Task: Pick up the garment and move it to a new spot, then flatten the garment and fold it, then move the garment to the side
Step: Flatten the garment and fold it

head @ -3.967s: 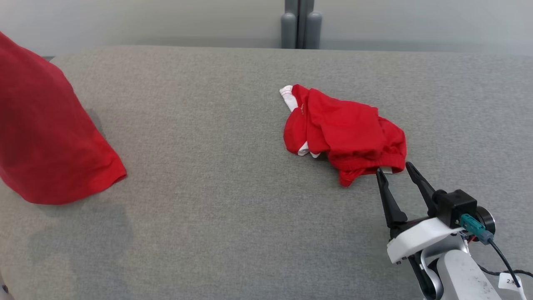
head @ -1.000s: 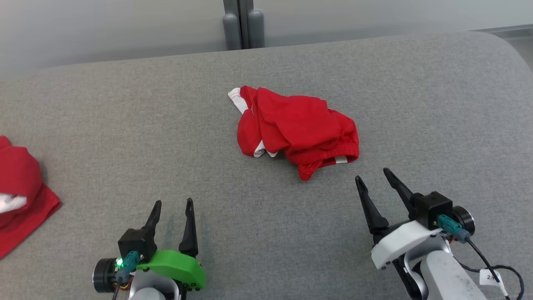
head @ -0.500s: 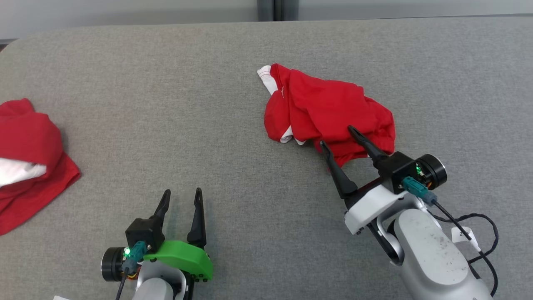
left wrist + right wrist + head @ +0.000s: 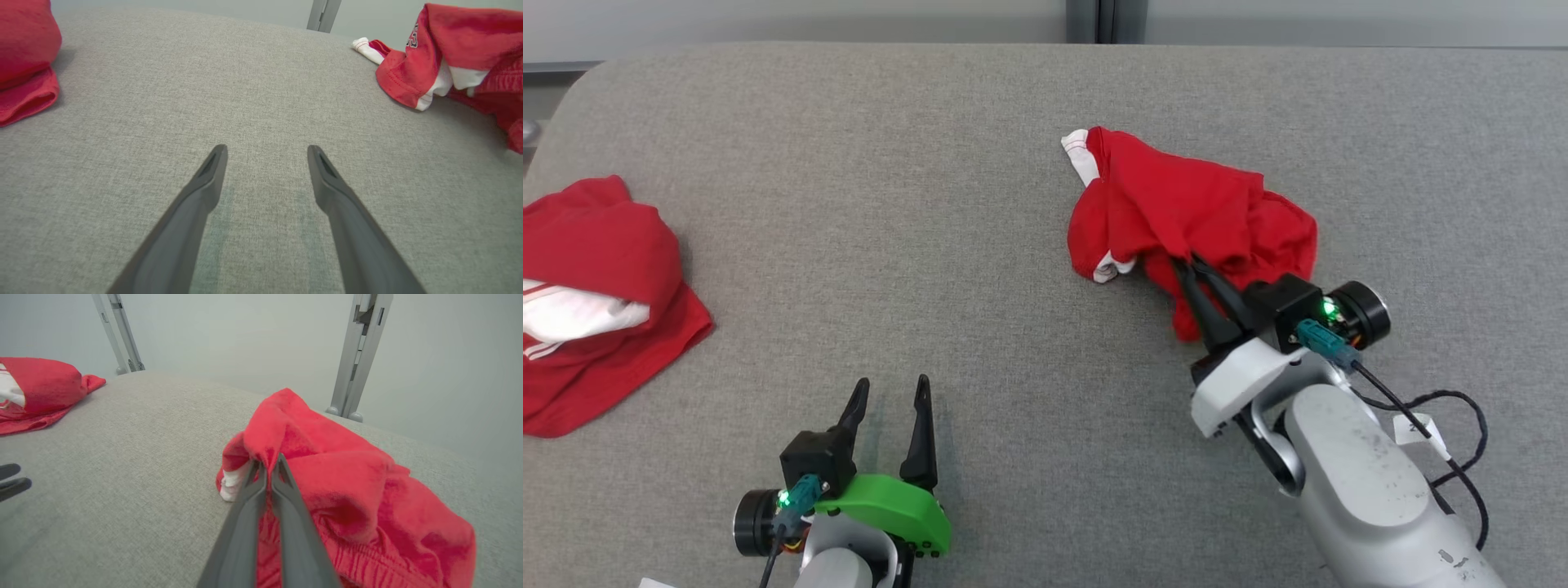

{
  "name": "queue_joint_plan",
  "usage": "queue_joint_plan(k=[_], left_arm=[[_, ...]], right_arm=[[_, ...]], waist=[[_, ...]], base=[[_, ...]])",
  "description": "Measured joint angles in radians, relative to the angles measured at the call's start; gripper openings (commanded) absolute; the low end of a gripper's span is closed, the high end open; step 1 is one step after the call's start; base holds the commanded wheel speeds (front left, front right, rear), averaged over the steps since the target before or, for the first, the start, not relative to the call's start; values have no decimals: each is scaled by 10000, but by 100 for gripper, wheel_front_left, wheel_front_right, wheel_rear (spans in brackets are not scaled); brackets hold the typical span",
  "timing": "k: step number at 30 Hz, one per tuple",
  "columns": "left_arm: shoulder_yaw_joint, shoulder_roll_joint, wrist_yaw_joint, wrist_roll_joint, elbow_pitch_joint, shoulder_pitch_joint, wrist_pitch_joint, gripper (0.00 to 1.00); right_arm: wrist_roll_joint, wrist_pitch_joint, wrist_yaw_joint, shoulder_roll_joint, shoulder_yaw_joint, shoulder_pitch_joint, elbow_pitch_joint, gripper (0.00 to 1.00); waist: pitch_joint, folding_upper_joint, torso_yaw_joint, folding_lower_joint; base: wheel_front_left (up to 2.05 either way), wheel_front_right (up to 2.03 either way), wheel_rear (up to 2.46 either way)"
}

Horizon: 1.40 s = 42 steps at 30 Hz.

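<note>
A grey fabric worktop [image 4: 931,204] is stretching wide under a pale wall, and most of it is bare. The garment [image 4: 1201,204], a crumpled red heap, is lying right of the middle, nearer the far edge than the near one. A second red garment [image 4: 596,286] is sitting at the left edge, well apart.

The right gripper [image 4: 1188,268] is pinching a raised fold on the heap's near side, fingers closed tight on the cloth (in the right wrist view, red fabric is bunching over the tips). The left gripper [image 4: 892,390] is hanging spread and empty by the near edge.

As I judge it, the lift is calling for a slow, straight rise, since only a thin ridge is being held. A carry toward the bare middle should follow, with the white trim [image 4: 1107,265] raised clear of the surface.
</note>
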Motion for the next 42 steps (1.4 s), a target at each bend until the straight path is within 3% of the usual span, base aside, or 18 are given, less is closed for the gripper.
queue_joint_plan(k=[4, 8, 11, 14, 19, 21, 22, 25, 30, 36, 42], left_arm=[[65, 0, -6, 6, 100, 81, 0, 100], [109, 0, -54, 19, 234, 226, 0, 100], [109, 0, -54, 19, 316, 345, 0, 100], [92, 0, -54, 15, 345, 408, 0, 100], [59, 0, -21, -63, 314, 448, 0, 100], [-2, 0, -4, -75, 343, 447, 0, 100], [-13, 0, -4, -73, 357, 445, 0, 100], [-105, -2, 0, -81, 366, 370, 0, 100], [-134, -2, 6, -84, 368, 224, 0, 100], [-119, 0, 17, -82, 376, 187, 0, 100], [-171, -2, 12, -59, 343, 117, 0, 100]], right_arm=[[1616, 2, 0, 12, 1273, -315, -1223, 0], [3854, 12, 0, 33, 1605, -1029, -2708, 0], [5181, 10, 0, 29, 1168, -1546, -3565, 0], [5776, 8, 0, 33, 504, -1716, -3591, 0], [4949, 4, -2, 23, -1181, -1495, -2092, 0], [4251, 4, -2, 17, -2284, -1233, -855, 43], [3611, 0, -10, -75, -2661, -1138, -339, 100], [2029, 10, -8, -564, -4092, -961, 788, 100], [999, 10, -10, -577, -5565, -710, 1101, 100], [619, 10, -8, -351, -5532, -91, 410, 100], [974, 10, -8, -209, -3965, 1200, -1239, 100]], waist=[[-189, 0, -16, 0], [-436, 0, -60, 0], [-654, 0, -96, 0], [-786, 0, -140, 0], [-672, 0, -209, 0], [-549, 0, -227, 0], [-496, 0, -235, 0], [-294, 0, -257, 0], [-66, 0, -313, 0], [-26, 0, -517, 0], [-51, 0, -643, 0]], base=[[0, 0, 0], [0, 0, 0], [0, 0, 0], [0, 0, 0], [0, 0, 0], [0, 0, 0], [0, 0, 0], [0, 0, 0], [0, 0, 0], [0, 0, 0], [0, 0, 0]])
